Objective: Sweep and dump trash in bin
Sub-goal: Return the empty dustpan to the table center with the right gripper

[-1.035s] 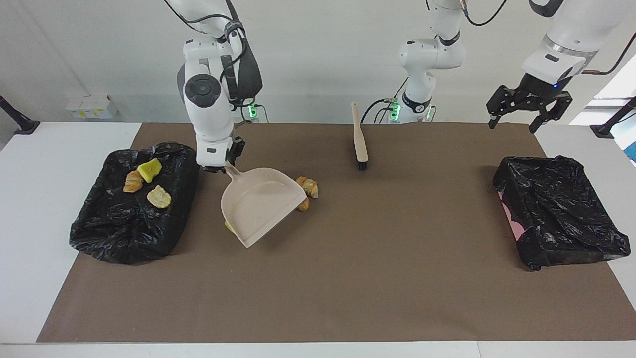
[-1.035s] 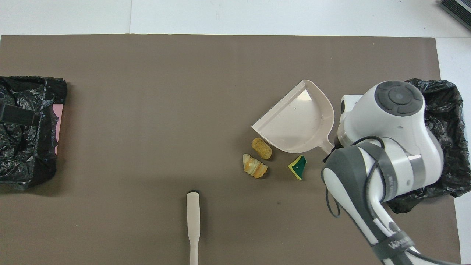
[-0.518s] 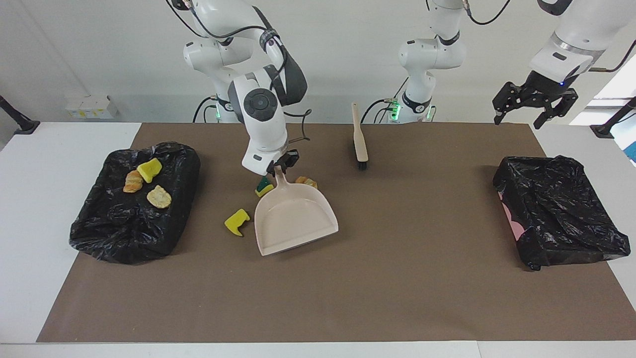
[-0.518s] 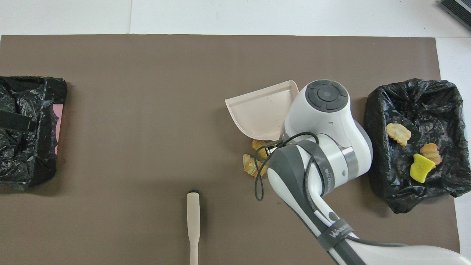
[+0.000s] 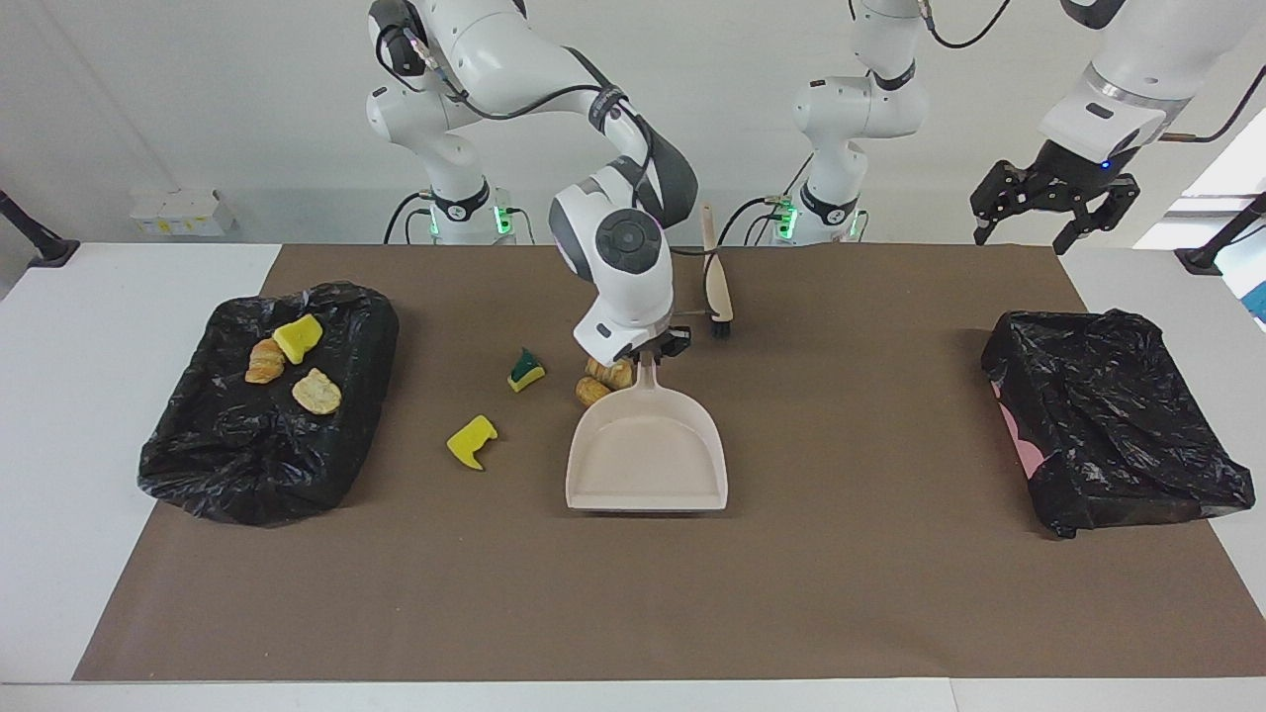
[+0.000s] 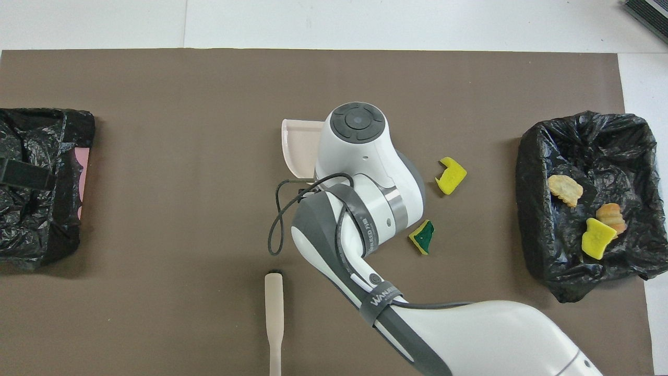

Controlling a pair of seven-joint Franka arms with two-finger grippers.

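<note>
Trash lies in two groups on the brown mat [image 5: 633,593]. Three scraps sit in the black-lined bin [image 5: 198,465] at the right arm's end of the table: a yellow foam bit [image 5: 297,338], a croissant lump [image 5: 265,361] touching it, and a paler bread lump [image 5: 316,392] just beside them. Four more are loose on the mat: a yellow foam piece [image 5: 472,441], a green-backed sponge bit [image 5: 526,370] nearer to the robots than that piece, and two golden-brown bread lumps [image 5: 603,381] close together right by the dustpan's handle; in the overhead view the arm hides these two.

The dustpan [image 5: 648,450] rests near the middle of the mat, its open mouth pointing away from the robots and its pan bare. The right gripper [image 5: 650,346] is pinched on the top of the dustpan's handle, with the arm reaching in from its base to the middle of the table.

The brush [image 5: 714,282] lies on the mat nearer to the robots than the dustpan, bristle end toward the middle of the table, with nothing holding it. A second black-lined bin [image 5: 1108,415] stands at the left arm's end of the table. The left gripper [image 5: 1053,213] waits in the air above that end, fingers spread and holding nothing
</note>
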